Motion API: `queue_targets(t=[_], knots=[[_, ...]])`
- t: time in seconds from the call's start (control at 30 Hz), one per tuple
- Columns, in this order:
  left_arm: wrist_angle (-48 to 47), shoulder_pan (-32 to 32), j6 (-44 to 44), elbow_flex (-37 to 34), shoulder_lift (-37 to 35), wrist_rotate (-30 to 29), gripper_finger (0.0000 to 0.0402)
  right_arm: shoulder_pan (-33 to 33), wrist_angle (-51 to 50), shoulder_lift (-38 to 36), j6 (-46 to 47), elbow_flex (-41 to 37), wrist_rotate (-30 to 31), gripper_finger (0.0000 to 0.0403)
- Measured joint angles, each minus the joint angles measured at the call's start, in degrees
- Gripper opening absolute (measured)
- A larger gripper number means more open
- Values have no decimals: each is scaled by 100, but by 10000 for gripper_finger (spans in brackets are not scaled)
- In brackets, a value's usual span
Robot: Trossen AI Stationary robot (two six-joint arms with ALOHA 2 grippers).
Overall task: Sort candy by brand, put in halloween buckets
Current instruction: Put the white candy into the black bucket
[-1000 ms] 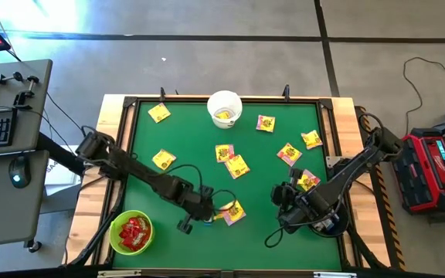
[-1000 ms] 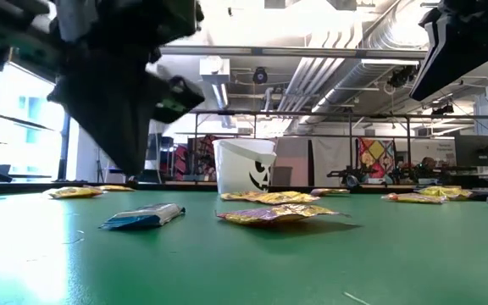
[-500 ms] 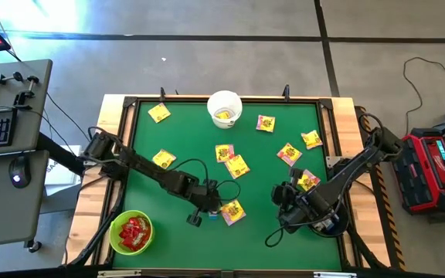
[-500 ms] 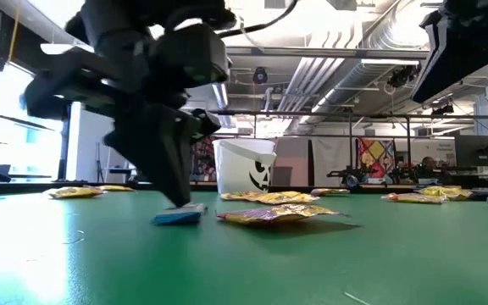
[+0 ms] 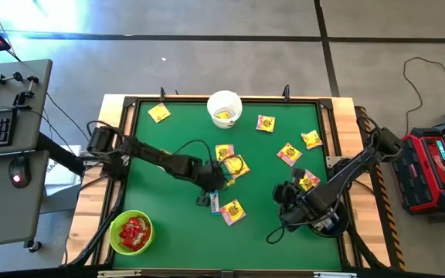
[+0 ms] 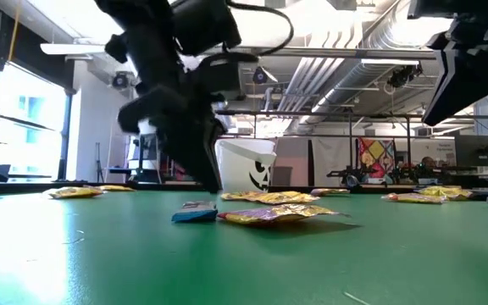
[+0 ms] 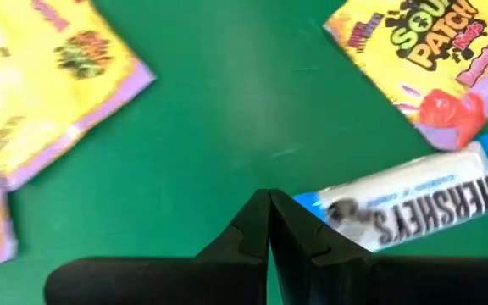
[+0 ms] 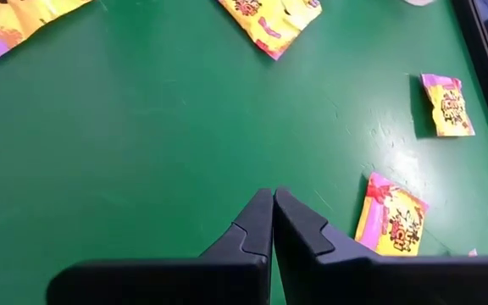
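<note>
Candy lies scattered over my green counter (image 5: pixel 145 201). Far left, near corner: lime green bucket (image 5: pixel 130 233) holding red packets (image 5: pixel 136 232). A black bucket stands under the right arm.

Left end effector (image 5: pixel 204 198) sits low at mid-counter, clenched tight with nothing between the fingers. Its tips are just beside one end of the white-and-blue bar (image 7: pixel 413 203), which lies flat. A yellow packet (image 5: pixel 232 211) lies just beyond the bar, two more (image 5: pixel 232 160) up past my wrist, and one (image 5: pixel 164 159) back along my arm.

White bucket (image 5: pixel 225 108) stands at the far edge, centre, a yellow packet inside.

Right end effector (image 5: pixel 280 187) waits over the near right side, also clenched and empty. More yellow packets (image 5: pixel 300 147) lie ahead of that arm.

Risks, as I judge them:
- With closed fingers I can only nudge the bar; it may slide under or against the neighbouring yellow packet and be harder to pinch.
- A flat wrapper on a flat surface may slip out of the fingertips.
- Opening here may catch the yellow packet too, mixing brands.

Room: the near-centre strip and the stretch between the arms are bare green. The raised frame (image 5: pixel 119 143) rings the counter, and the lime green bucket sits tight against it.
</note>
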Motion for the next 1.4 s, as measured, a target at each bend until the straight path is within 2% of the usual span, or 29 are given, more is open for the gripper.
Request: queue_targets(t=[0.07, 0.27, 0.37, 0.5, 0.7, 0.93, 1.4], knots=[[-36, 96, 161, -7, -164, 244, 0, 0, 51, 0, -90, 0, -7, 0], [-103, -3, 803, 3, -402, 1584, 0, -31, 290, 0, -362, 0, 75, 0], [-29, -231, 1322, -1, -263, 1768, 0, -31, 346, 0, -486, 0, 122, 0], [-19, -435, 1601, -1, -85, 1473, 0, -31, 344, 0, -492, 0, 122, 0], [197, -460, 1437, -1, 91, 1076, 0, -31, 349, 0, -494, 0, 145, 0], [258, -366, 1152, -1, 89, 991, 0, -31, 311, 0, -494, 0, -64, 0], [42, -60, 831, 10, 129, 419, 0, -26, 198, 0, -345, 0, -116, 0]])
